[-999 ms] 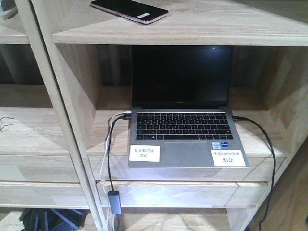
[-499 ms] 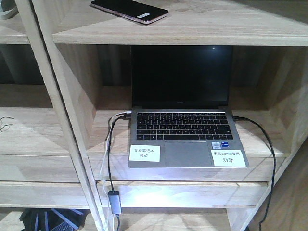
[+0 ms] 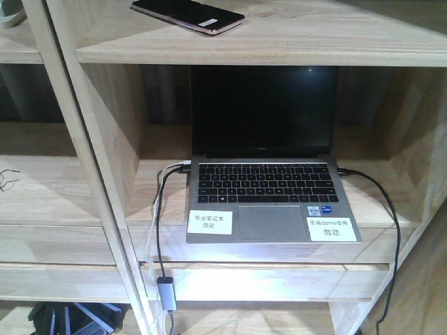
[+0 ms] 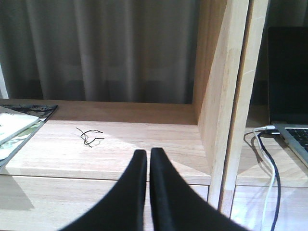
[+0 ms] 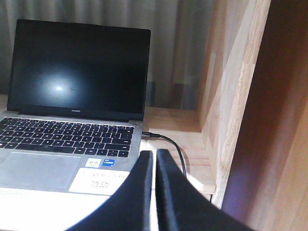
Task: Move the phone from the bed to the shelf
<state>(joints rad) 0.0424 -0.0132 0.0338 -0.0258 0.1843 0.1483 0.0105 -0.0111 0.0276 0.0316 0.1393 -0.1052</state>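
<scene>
Phone (image 3: 187, 15) lies flat on shelf (image 3: 293, 42) top board, above laptop (image 3: 269, 160). Both grippers, left (image 4: 147, 159) and right (image 5: 154, 161), closed and empty. Placement apparently complete; 1 move remains: retreat.

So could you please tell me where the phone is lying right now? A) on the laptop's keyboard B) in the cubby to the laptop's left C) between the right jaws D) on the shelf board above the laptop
D: the phone lies flat on the shelf board directly above the open laptop, with no jaws touching it.

HUAWEI on laptop (image 5: 77, 91) bezel, "core" on blue palm-rest sticker (image 5: 109, 162)
</scene>
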